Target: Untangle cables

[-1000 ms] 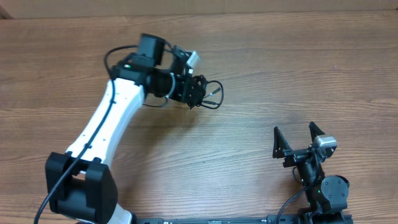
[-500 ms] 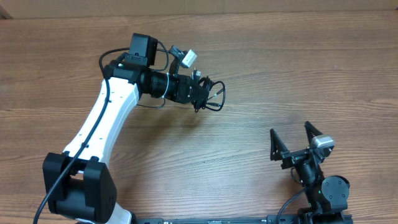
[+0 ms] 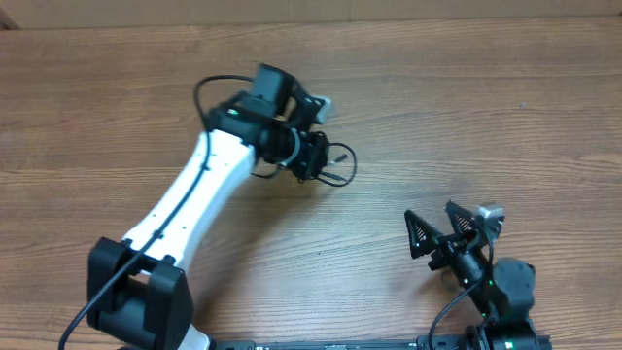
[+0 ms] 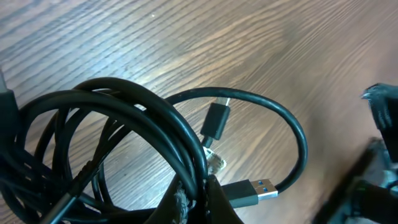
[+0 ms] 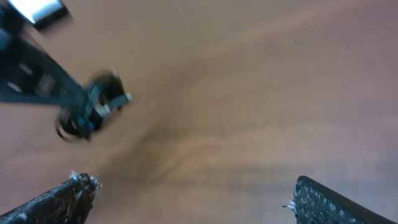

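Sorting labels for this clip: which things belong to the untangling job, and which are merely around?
Job: tangled bundle of thin black cables; left claw, shut on it; right claw, open, empty.
Around: brown wood-grain table only.

left arm [image 3: 199,190]: long white shell link, black joints, bulky black base block [image 3: 136,301]. thin black cable [image 3: 177,201] along white shell, second loop over black elbow. right arm [image 3: 501,292]: compact, all black, small green light, grey camera block [image 3: 489,210]. right gripper [image 3: 429,211]: black triangular fingers [image 5: 59,202], rough-textured, whitish fraying at tips.
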Controlling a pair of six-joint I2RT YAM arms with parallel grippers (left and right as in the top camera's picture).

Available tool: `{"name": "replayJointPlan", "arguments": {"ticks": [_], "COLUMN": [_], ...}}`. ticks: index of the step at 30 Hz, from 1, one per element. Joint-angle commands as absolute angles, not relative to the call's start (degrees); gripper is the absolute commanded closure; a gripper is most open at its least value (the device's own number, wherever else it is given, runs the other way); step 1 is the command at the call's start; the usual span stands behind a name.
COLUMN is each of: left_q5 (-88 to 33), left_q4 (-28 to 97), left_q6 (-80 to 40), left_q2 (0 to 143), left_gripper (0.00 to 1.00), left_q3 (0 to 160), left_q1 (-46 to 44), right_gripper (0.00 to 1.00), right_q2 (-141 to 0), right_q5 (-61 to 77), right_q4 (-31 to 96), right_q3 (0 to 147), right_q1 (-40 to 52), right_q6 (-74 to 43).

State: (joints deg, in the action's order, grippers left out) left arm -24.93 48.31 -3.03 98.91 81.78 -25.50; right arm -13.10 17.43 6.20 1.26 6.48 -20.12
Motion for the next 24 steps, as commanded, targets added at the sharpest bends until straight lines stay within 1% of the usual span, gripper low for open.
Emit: {"name": "replayJointPlan", "arguments": {"ticks": [1,4,8,10,12,13,16,18,21,24], "left_q5": [-15.66,-11.07,-10.96,-10.94,-10.96,-10.94,-10.94,-10.46,-5.19,-3.68], "left_q4": [46.68,45.6,45.93,46.57,47.27,47.72,49.08,50.02,51.46,51.44], "left_q6": [-7.97,-9.28,-9.26,-9.19,-9.23,-9.23,-9.19,-8.8,-10.17,-11.44], "left_q2": [99.13,99.15,99.44,99.72,100.01,100.03,100.03,100.03,100.03,100.03], "left_gripper": [0.96,0.96,0.95,0.88,0.78,0.71,0.59,0.57,0.55,0.43], "left_q3": [81.73,81.76,81.73,81.73,81.69,81.69,81.69,81.69,81.69,81.69], "left_q1": [-28.99,-32.25,-34.46,-35.03,-35.07,-35.07,-34.96,-34.79,-34.26,-32.62], "right_gripper": [0.0,0.0,0.0,0.0,0.0,0.0,0.0,0.0,0.0,0.1], "right_q2": [-17.82,-24.12,-31.66,-35.27,-38.81,-40.29,-43.64,-44.88,-45.19,-45.19], "right_q5": [18.55,18.55,18.57,18.65,19.62,19.62,20.62,22.76,25.54,25.58], "right_q4": [7.35,9.8,14.83,17.28,19.05,19.03,18.06,16.6,13.02,11.84], "right_q3": [6.0,10.79,17.32,20.56,23.81,24.95,27.57,28.6,28.69,28.69], "right_q1": [6.81,6.81,6.81,6.81,6.81,6.79,6.74,6.74,6.74,6.74], "right_q6": [-21.19,-21.19,-20.99,-21.02,-20.99,-20.99,-21.04,-21.02,-21.02,-21.02]}}
